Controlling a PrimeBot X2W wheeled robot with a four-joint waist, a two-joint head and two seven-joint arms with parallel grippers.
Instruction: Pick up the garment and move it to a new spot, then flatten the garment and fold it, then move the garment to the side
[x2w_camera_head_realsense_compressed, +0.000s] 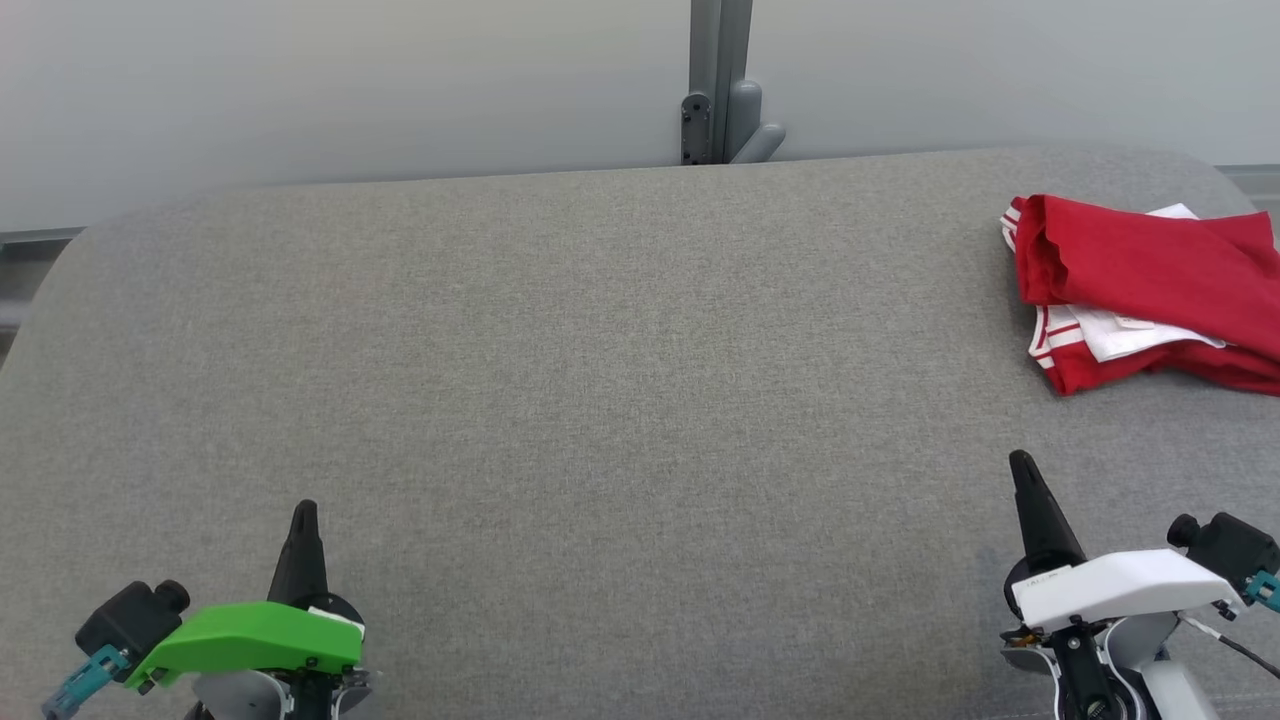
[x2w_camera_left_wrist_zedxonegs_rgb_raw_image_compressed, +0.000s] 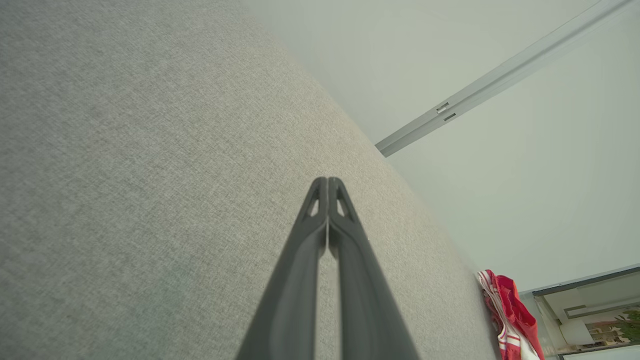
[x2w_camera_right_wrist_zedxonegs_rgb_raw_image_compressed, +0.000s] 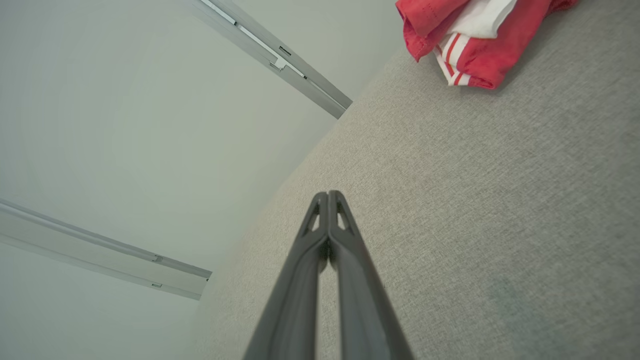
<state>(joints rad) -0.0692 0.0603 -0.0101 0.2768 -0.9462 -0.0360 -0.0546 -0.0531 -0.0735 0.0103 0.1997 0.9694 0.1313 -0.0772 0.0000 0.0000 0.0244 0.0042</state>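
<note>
Red-and-white garment (x2w_camera_head_realsense_compressed: 1150, 290) lies folded at the grey tabletop's (x2w_camera_head_realsense_compressed: 600, 400) far right corner.
Left gripper (x2w_camera_head_realsense_compressed: 305, 508) and right gripper (x2w_camera_head_realsense_compressed: 1022, 462) sit by the near edge, jaws pressed together, empty.

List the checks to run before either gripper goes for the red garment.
1. Garment found: the garment lies at the far right of the grey surface. Ok.
2. Whole garment in sight: its right part runs off the head view's edge. Not ok.
3. Garment flat: it is folded in layers, red over white. Not ok.
4. Left gripper empty: shut on nothing, far from the garment. Ok.
5. Right gripper empty and near: shut on nothing, nearer the garment, not touching it. Ok.
6. Jaws ready for a grasp: both shut. Not ok.
</note>
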